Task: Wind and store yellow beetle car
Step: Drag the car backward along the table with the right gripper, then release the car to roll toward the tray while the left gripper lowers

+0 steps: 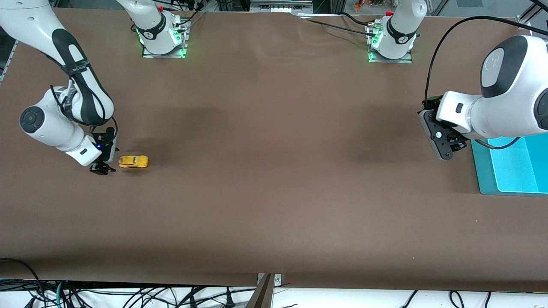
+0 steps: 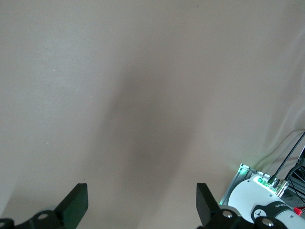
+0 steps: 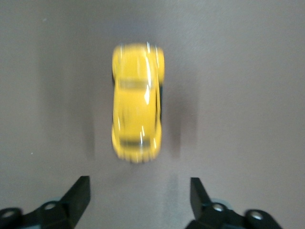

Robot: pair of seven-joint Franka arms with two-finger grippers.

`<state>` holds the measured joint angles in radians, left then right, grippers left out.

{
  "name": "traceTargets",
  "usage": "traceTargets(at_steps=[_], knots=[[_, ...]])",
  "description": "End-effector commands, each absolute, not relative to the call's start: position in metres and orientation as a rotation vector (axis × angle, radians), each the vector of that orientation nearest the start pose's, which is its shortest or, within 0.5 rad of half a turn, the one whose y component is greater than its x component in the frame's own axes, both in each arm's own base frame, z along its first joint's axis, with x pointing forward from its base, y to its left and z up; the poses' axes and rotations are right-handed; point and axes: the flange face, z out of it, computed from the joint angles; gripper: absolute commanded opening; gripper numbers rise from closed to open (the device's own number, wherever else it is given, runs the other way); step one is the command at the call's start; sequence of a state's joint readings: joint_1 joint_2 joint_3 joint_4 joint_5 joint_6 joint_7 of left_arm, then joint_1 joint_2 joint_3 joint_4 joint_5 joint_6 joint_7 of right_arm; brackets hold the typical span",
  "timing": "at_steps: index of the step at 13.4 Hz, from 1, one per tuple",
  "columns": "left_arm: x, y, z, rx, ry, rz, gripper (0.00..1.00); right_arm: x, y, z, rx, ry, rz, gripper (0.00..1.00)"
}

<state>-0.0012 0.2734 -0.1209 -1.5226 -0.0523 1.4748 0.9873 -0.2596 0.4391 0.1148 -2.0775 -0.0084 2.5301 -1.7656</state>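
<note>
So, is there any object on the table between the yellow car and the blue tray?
Nothing visible: only bare brown table lies between the yellow beetle car and the blue tray at the left arm's end.

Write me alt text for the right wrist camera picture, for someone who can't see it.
A small yellow beetle car sits on a brown table, seen from straight above, blurred. The right hand is open, and its two dark fingertips stand apart just clear of one end of the car, not touching it.

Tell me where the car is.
In the front view the car sits on the table toward the right arm's end, just beside the open right gripper, free of it.
</note>
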Motion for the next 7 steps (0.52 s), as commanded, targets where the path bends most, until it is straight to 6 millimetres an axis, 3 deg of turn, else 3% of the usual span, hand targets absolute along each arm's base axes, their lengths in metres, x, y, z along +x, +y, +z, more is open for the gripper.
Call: traceTargets(at_steps=[1, 3, 7], knots=[[0.601, -0.073, 0.482, -2.805, 1.774, 0.412, 1.0, 0.6, -0.079, 0.242, 2.193, 2.289, 0.06, 1.0], [0.601, -0.073, 0.482, -2.805, 1.774, 0.412, 1.0, 0.607, -0.074, 0.269, 2.179, 2.307, 0.047, 1.0], [0.599, -0.073, 0.476, -2.806, 1.777, 0.431, 1.0, 0.613, -0.067, 0.345, 2.139, 2.287, 0.085, 1.0]])
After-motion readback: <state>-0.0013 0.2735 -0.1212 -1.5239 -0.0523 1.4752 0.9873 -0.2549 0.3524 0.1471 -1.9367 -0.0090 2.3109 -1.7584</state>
